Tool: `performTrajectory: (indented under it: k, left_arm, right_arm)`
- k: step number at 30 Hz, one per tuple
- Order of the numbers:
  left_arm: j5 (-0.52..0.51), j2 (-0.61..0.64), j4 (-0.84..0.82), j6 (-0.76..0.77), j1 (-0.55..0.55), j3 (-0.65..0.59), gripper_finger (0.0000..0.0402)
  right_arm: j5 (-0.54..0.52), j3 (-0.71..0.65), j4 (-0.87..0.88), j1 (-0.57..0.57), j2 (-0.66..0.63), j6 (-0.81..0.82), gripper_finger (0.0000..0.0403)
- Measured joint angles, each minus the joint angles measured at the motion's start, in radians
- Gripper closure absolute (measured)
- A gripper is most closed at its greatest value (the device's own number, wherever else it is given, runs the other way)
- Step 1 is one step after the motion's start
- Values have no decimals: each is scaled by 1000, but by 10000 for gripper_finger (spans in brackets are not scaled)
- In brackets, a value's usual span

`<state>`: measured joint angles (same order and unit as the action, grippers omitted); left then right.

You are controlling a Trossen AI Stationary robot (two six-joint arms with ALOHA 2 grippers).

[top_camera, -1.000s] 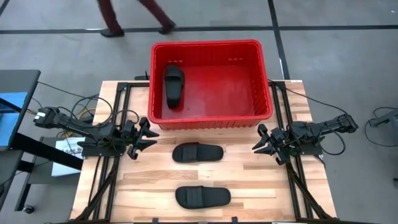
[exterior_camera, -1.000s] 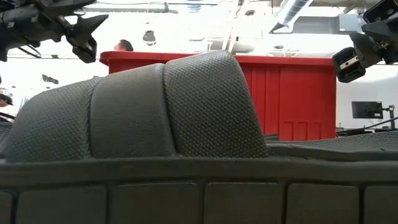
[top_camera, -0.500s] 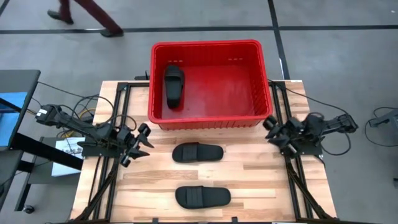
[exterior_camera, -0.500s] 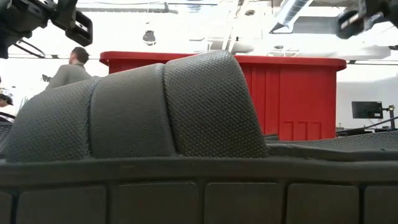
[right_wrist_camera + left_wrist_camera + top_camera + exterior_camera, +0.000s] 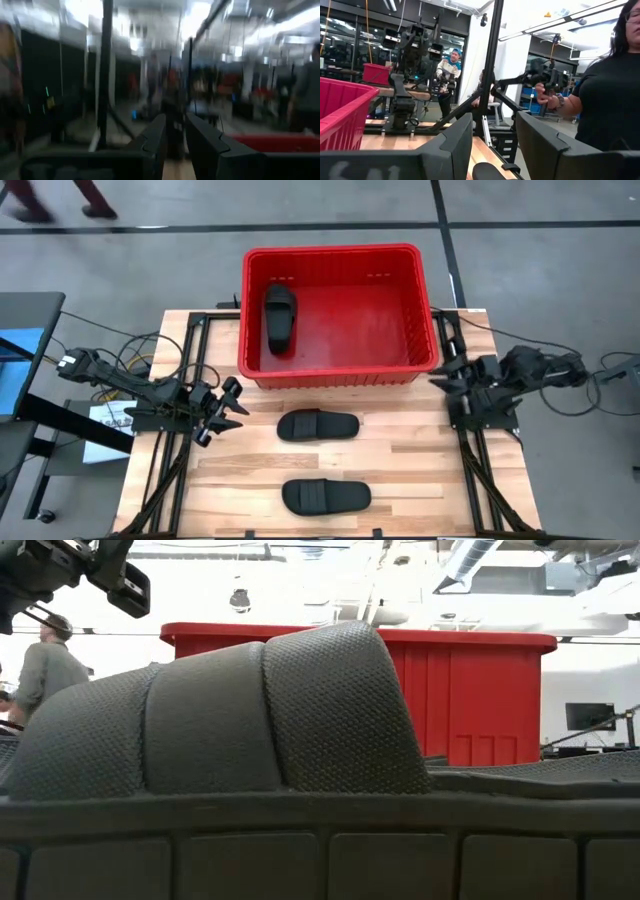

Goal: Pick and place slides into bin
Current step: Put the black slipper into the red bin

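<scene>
1 slide (image 5: 279, 317) lies inside the red bin (image 5: 400, 367) at its left wall — 2 more slides (image 5: 317, 425) (image 5: 325, 496) rest on the table (image 5: 410, 470) (wooden slats) before it. Left gripper (image 5: 228, 406) hovers beside them, fingers spread, empty; right gripper (image 5: 447, 373) sits by the bin's right corner — its fingers slightly parted, holding nothing.

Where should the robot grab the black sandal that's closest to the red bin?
Probably by the wide strap across the middle of the sandal, coming straight down from above. It lies flat on the table, sole down and lengthwise across it, so the raised strap is the part fingers can close around. The open left gripper is nearest.
</scene>
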<state>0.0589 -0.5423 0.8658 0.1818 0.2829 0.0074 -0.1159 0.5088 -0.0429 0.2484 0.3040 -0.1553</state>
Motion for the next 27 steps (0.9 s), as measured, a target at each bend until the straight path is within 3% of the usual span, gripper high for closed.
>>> performTrajectory:
  k: [8, 11, 19, 27]
  left_arm:
    - [-30, 0, 0, 27, 0, 0, 260]
    - [-33, 0, -1, 46, 0, 0, 259]
    - [-43, 0, -1, 50, 0, 0, 260]
    - [-47, 0, 0, 50, 0, 0, 259]
  right_arm:
    - [-3, 341, 545, 11, 327, -82, 338]
    - [-15, 430, 668, 21, 403, -84, 338]
    - [-14, 498, 700, 20, 573, -50, 338]
    - [86, 503, 757, 87, 726, 182, 338]
